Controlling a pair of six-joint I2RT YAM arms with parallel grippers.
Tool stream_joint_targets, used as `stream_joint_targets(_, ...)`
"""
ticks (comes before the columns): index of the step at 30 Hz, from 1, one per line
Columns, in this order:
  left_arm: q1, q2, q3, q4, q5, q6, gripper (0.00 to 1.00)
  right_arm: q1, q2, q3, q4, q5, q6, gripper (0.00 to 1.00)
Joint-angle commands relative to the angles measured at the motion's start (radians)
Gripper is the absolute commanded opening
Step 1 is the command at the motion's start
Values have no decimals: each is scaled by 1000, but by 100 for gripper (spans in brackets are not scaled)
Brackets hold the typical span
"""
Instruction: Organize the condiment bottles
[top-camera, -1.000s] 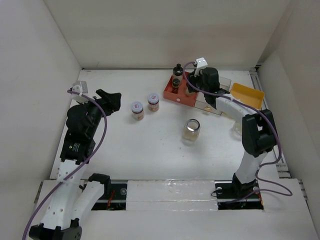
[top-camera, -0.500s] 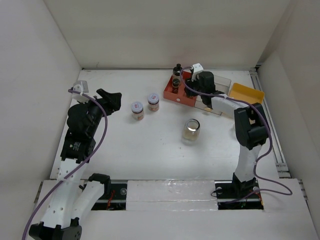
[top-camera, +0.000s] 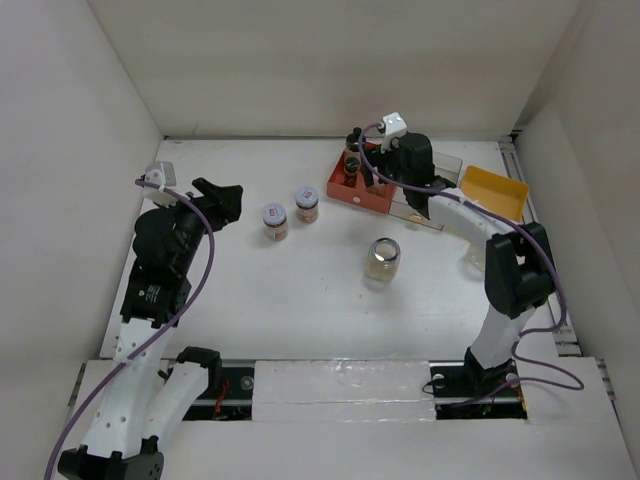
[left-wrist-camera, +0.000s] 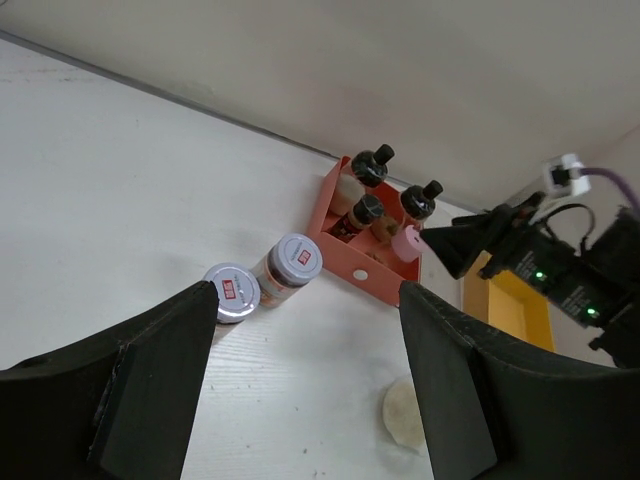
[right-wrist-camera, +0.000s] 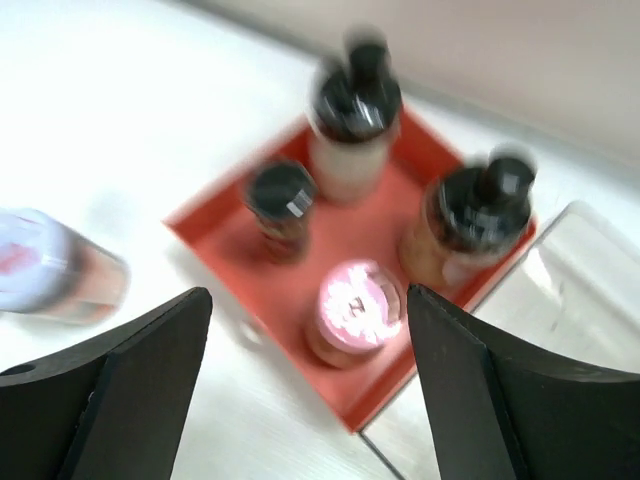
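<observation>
Four of your bottles stand upright in the red tray (top-camera: 372, 199) at the far side of the worktop (top-camera: 300, 300): three black-capped bottles (right-wrist-camera: 355, 110) and one pink-capped jar (right-wrist-camera: 355, 305). The pink-capped jar sits at the tray's near edge, with a black-capped bottle just beside it on either side and the tallest one behind.

Your right pincer (right-wrist-camera: 308, 296) hangs over that tray with its jaws spread wide. The pink-capped jar shows between and below the fingers (right-wrist-camera: 130, 380), and nothing is gripped. The right wrist view is blurred, so you cannot tell from it how far the fingers are from the cap.

Two lilac-lidded jars (top-camera: 274, 221) with brown contents stand on the worktop left of the red tray, near each other and outside any tray. The clear jar (top-camera: 383, 258) stands alone nearer the arms, well apart from the others.

Your left pincer (top-camera: 222, 192) is left of the lilac-lidded jars and apart from them. Its jaws are open about midway, and it holds nothing.

On the right side of the red tray lies the clear tray (right-wrist-camera: 570, 290), touching it or just beside it. The yellow tray (top-camera: 492, 190) lies farther right.
</observation>
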Motion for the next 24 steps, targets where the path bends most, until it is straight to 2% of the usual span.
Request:
stream_joint_targets(1,1,-16,-7,45,2,13,69,78,-142,-5,50,23,-37,85)
stream_joint_targets(4,1,-16,-7,45,2,13,69,156,-160,-17,50,-31,-58,85)
stream_joint_targets(6,1,-25,-7,45,2,13,69,199,-116,-17,50,-81,-69,85)
stream_joint_targets(9,1,-25,-7,45,2,13,69,268,-55,39,50,-125,-78,93)
stream_joint_targets(11,1,-25,-7,45,2,13,69,290,7,72,39,-184,-87,94)
stream_joint_targets(18,1,-25,-7,45,2,13,69,299,174,237,-42,-194,-96,94)
stream_joint_targets(24,1,-25,-7,45,2,13,69,299,246,268,-42,-149,-96,94)
